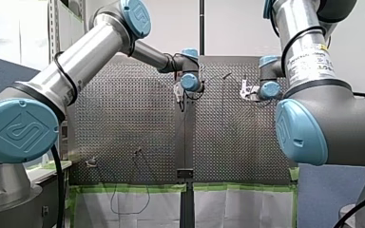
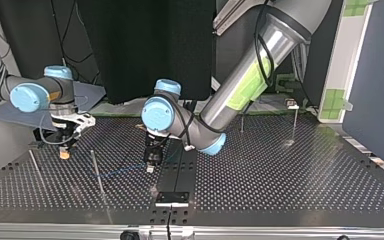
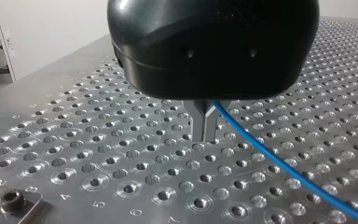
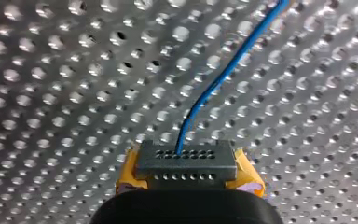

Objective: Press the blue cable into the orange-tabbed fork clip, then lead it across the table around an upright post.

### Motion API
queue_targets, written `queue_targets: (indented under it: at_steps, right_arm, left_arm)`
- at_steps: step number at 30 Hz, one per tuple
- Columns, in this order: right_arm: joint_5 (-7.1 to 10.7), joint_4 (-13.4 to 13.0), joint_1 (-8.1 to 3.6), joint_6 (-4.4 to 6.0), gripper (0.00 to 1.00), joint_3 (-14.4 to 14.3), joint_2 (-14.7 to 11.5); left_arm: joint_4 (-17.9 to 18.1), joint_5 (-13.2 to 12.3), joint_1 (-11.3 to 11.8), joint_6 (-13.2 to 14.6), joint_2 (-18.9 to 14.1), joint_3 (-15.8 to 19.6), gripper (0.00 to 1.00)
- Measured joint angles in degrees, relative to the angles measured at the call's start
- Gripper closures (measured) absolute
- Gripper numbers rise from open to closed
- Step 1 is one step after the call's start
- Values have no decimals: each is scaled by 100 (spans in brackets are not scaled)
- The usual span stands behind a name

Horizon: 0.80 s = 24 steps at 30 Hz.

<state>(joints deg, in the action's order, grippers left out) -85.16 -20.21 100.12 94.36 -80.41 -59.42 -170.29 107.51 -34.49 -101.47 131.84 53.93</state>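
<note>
Pinching the blue cable (image 4: 223, 76) between metal fingers (image 3: 198, 122) that are pressed together, my left gripper (image 3: 205, 135) hangs tip-down just above the perforated table (image 2: 280, 170). The cable leaves it sideways and runs off across the holes. In the top view a faint blue line leads from that gripper toward nine o'clock, where a thin upright post (image 2: 96, 171) stands near. It seems to go on toward ten o'clock, where my right gripper (image 2: 66, 149) sits low over the table. The right wrist view shows the cable's far stretch meeting that gripper's tip, but I cannot tell whether it is clamped there. Nor can I pick out the orange-tabbed fork clip with any certainty, since the orange under that gripper may be its own yellow pads. I judge the routing leg to be the step in hand. Several things could go wrong from here. A thin, smooth cable may slide through the metal pinch if the pull is brisk, and a hard tug may drag its far end loose. Slack lying flat may pass the post on the wrong side or ride over its top. A tip carried this low may catch a hole or strike the post.
</note>
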Motion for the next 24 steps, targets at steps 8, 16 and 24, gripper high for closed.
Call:
queue_targets:
  at_steps: [8, 16, 24]
  right_arm:
    - [51, -402, 75, -7, 100, -235, 54]
    - [37, -599, 163, -68, 100, -361, 221]
    - [13, -731, 189, -92, 100, -428, 402]
  left_arm:
    - [16, 12, -20, 103, 2, 4, 13]
    - [-6, 205, -10, 130, 2, 106, 0]
    - [18, 129, -13, -289, 2, 225, 0]
